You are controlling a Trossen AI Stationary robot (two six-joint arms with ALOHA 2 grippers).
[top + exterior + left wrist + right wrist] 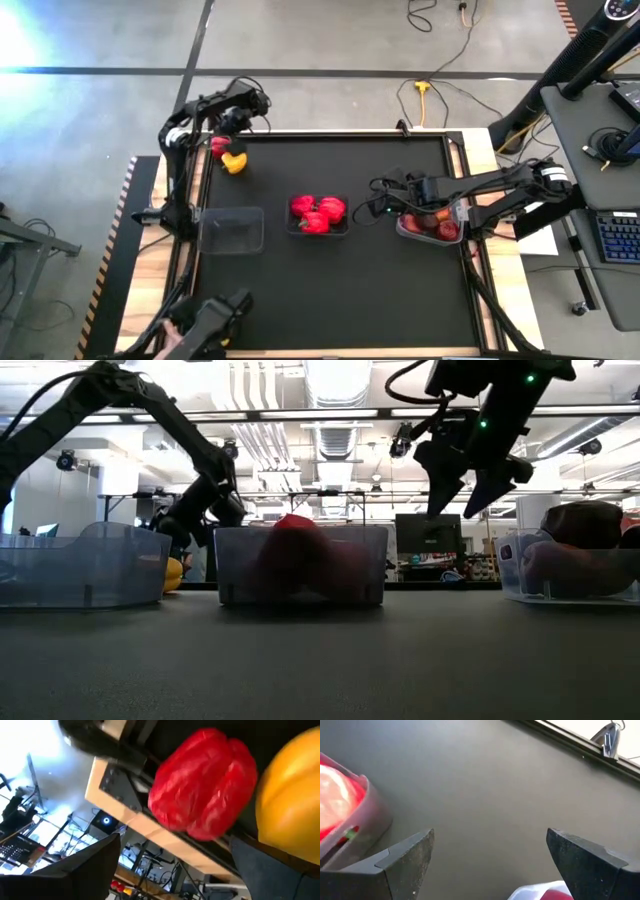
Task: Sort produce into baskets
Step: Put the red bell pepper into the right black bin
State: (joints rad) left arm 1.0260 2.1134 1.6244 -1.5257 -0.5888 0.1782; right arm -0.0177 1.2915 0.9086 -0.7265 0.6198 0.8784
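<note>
A red pepper (pixel 219 146) and a yellow pepper (pixel 235 163) lie side by side on the black mat at the far left. My left gripper (pixel 226 128) hovers open just beyond them. In the left wrist view (pixel 182 870) the red pepper (pixel 204 784) and the yellow pepper (pixel 292 795) lie ahead of its fingers, untouched. The left tub (pixel 231 229) holds nothing. The middle tub (pixel 318 215) holds red peppers, and the right tub (pixel 432 226) holds dark maroon apples. My right gripper (pixel 384 208) is open and empty in the air between the middle and right tubs, as the low view (pixel 468 495) and the right wrist view (pixel 490 865) show.
The three tubs stand in a row across the mat's middle (pixel 300 565). The table's wooden border (pixel 300 128) runs close behind the two loose peppers. A person's hand with a dark object (pixel 205 318) shows at the near left edge. Bare mat (pixel 340 300) lies in front of the tubs.
</note>
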